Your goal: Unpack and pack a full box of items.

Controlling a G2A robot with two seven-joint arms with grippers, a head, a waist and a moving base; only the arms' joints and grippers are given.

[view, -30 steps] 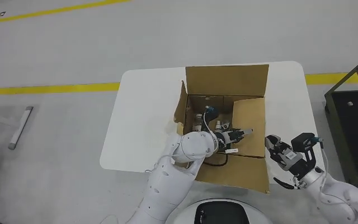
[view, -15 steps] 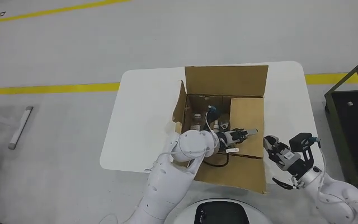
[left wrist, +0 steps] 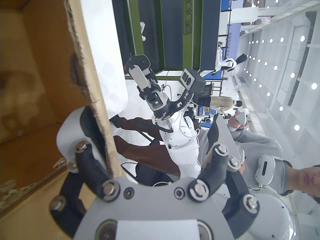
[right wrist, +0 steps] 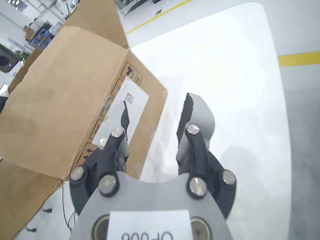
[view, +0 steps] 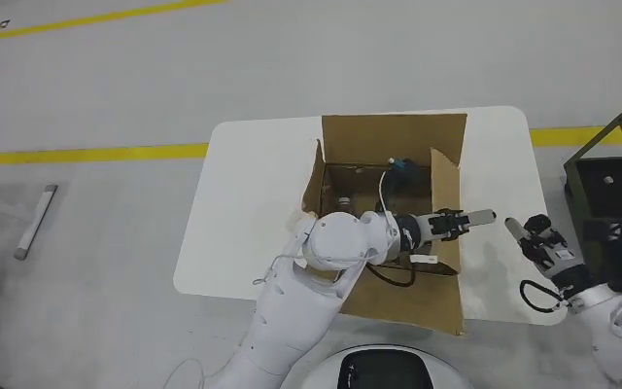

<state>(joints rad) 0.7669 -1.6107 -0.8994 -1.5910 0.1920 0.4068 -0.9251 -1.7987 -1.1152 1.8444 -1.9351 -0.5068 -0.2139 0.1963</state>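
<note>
An open cardboard box point(view: 394, 136) stands on the white table point(view: 253, 204); its dim inside holds a few small items point(view: 342, 201) that I cannot make out. My left arm crosses over the box. My left gripper point(view: 476, 216) is open at the right-hand flap point(view: 445, 209), which stands upright. In the left wrist view the flap's torn edge point(left wrist: 85, 58) passes between the spread fingers point(left wrist: 217, 131) of the left gripper point(left wrist: 150, 118), close to one of them. My right gripper point(view: 530, 233) point(right wrist: 157, 116) is open, empty, over the table beside the labelled box wall point(right wrist: 75, 96).
A green rack point(view: 593, 194) stands just off the table's right edge. The box's near flap point(view: 408, 297) hangs out over the table's front edge. Bare table lies left of the box and in a narrow strip to its right.
My left gripper has swept right across the box, and the right flap has gone from folded inward to upright. My right gripper has drawn back to the right, away from the box.
</note>
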